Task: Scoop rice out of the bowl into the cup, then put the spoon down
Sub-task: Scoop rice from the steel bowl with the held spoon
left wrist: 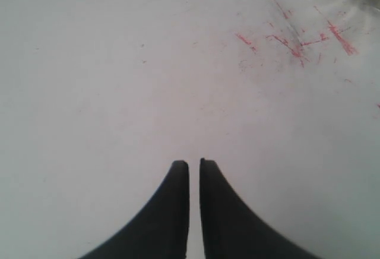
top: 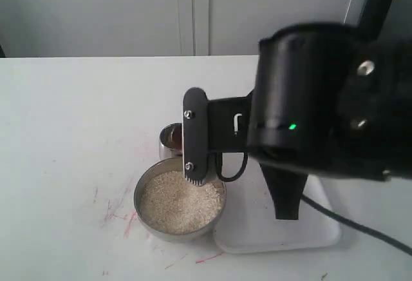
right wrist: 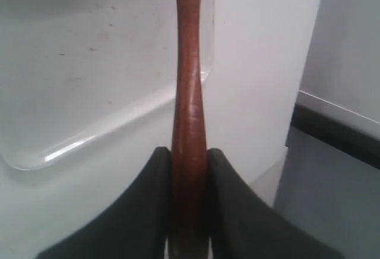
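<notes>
right gripper (right wrist: 189, 152): pinching the spoon (right wrist: 188, 63) by its handle, above the white tray (right wrist: 89, 92) | ahead of its fingers: bowl (top: 145, 191) full of rice (top: 177, 203) | cup (top: 168, 140): just beyond the bowl | left gripper (left wrist: 194, 165): slightly open over the table (left wrist: 119, 63)

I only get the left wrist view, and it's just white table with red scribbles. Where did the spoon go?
Observer: The spoon is pinched by its handle in the right gripper.
Operator: Is there any rice left to scoop?
Observer: Yes, the bowl holds lots of rice.
Operator: And where's the cup?
Observer: In the exterior view the cup stands just behind the bowl, partly hidden by the arm.
</notes>
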Motion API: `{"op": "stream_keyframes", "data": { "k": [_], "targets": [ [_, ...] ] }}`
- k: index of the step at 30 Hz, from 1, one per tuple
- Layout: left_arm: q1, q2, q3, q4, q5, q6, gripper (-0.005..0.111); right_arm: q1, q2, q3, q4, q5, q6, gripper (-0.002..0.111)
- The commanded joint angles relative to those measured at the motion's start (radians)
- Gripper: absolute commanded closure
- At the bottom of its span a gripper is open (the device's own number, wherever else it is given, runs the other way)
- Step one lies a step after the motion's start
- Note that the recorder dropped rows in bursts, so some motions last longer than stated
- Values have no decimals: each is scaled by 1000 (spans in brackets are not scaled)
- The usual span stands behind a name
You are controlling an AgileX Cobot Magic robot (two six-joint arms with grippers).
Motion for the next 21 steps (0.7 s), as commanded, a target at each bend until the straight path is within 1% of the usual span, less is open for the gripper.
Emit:
{"op": "stream_keyframes", "data": {
  "k": [1,4,8,16,21],
  "targets": [
    [-5,0,9,-6,49,-6,92,7,80,61,-83,-33,45,108],
    [-5,0,9,-6,49,-6,92,9,132,96,-100,-88,87,108],
    [-5,0,9,-6,49,-6,92,10,179,131,-213,-134,206,108],
    [-5,0,9,-6,49,-6,92,10,214,140,-273,-151,230,108],
    [-5,0,9,-6,49,-6,92,10,214,140,-262,-151,230,108]
  ]
}}
